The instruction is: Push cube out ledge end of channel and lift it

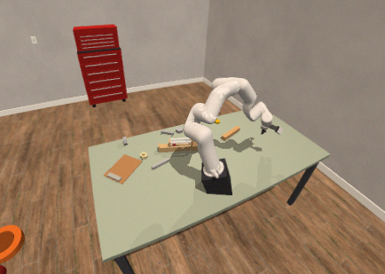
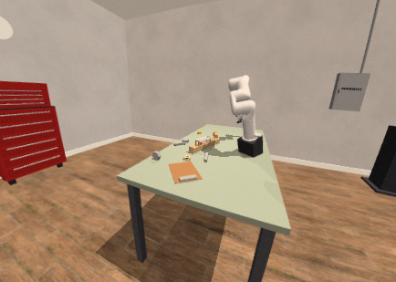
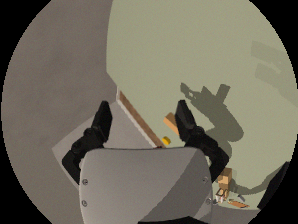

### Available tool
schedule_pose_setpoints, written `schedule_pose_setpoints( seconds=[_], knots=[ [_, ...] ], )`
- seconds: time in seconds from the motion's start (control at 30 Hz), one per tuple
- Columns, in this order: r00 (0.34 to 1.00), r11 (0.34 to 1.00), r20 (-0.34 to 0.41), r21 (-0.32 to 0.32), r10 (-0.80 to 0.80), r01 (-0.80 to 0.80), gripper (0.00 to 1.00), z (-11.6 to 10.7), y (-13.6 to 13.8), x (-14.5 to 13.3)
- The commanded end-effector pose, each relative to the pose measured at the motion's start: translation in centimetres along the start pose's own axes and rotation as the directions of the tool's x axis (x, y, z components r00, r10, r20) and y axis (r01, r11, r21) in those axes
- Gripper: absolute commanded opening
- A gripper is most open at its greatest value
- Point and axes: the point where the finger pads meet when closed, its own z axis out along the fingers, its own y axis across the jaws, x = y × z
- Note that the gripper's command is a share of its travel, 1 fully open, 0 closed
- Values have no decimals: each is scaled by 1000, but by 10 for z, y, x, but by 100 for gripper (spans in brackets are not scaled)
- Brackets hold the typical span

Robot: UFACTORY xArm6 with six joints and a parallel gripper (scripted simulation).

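Observation:
The wooden channel [image 1: 177,147] [image 2: 204,145] [image 3: 224,193] lies on the table near the arm's base, with a pale cover over its middle. A small red cube [image 1: 170,143] shows inside it, toward its left end in the top view. I cannot tell which end has the ledge and lip. My gripper [image 1: 266,129] [image 2: 237,120] [image 3: 143,108] is open and empty. It hangs over the table's far right edge, well away from the channel. A short wooden stick [image 1: 231,132] [image 3: 172,121] lies flat on the table between the gripper and the channel.
A yellow ball [image 1: 217,121] [image 2: 199,132] [image 3: 166,140] lies near the stick. A grey bar [image 1: 161,163], an orange board [image 1: 126,166] [image 2: 182,170] with a grey block, a grey cylinder [image 1: 125,140] [image 2: 156,155] and small parts lie left of the channel. The arm's black base [image 1: 217,180] stands in front.

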Motion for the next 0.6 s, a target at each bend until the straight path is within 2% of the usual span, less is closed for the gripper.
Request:
schedule_pose_setpoints(
  seconds=[0.0,0.53,0.57],
  knots=[
    [1000,1000,0,4,-2,2,100,-1,-3,0],
    [1000,1000,0,4,-2,2,100,-1,-3,0],
    [1000,1000,0,4,-2,2,0,-1,-3,0]
  ],
)
